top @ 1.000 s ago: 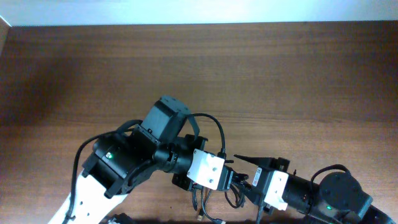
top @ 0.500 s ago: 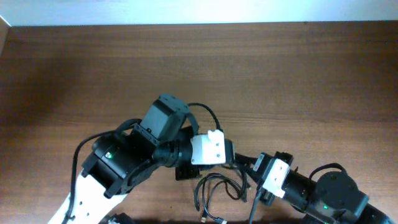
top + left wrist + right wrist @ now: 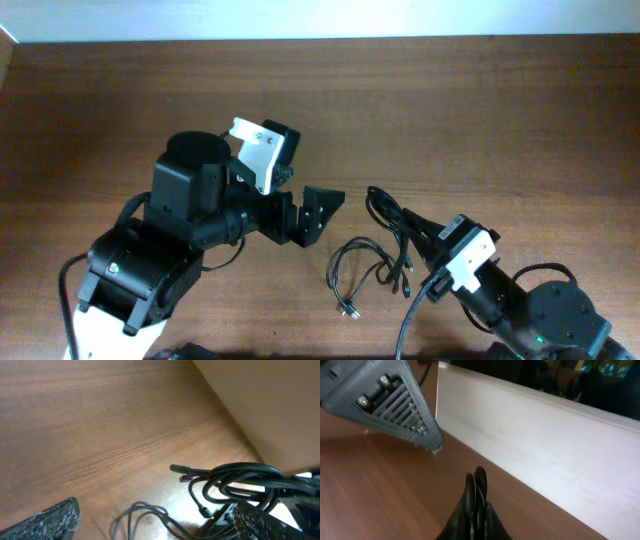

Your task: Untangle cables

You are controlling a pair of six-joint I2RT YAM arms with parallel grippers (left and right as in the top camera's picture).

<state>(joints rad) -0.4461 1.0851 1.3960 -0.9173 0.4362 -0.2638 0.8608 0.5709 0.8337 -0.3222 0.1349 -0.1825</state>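
Observation:
Two groups of thin black cables show. One bundle of loops (image 3: 388, 213) is pinched in my right gripper (image 3: 422, 234), which is shut on it; in the right wrist view the cords (image 3: 476, 491) stick up between the closed fingers. The rest of the cable (image 3: 356, 268) hangs in a loop in the air below my right gripper, its plug ends (image 3: 350, 310) pointing toward the front edge. My left gripper (image 3: 308, 215) is open and empty, left of both groups. In the left wrist view the held bundle (image 3: 245, 477) hangs at the right and the lower loop (image 3: 145, 514) shows between the fingers (image 3: 50, 521).
The wooden table (image 3: 480, 110) runs to a white wall (image 3: 545, 440) at the back. The left arm's bulky black body (image 3: 180, 240) fills the front left, and the right arm's base (image 3: 545, 315) sits at the front right.
The left gripper opened, let go of the cables and pulled back to the upper left. The right gripper shut on one bundle and moved it toward the back of the table, with a loop hanging below.

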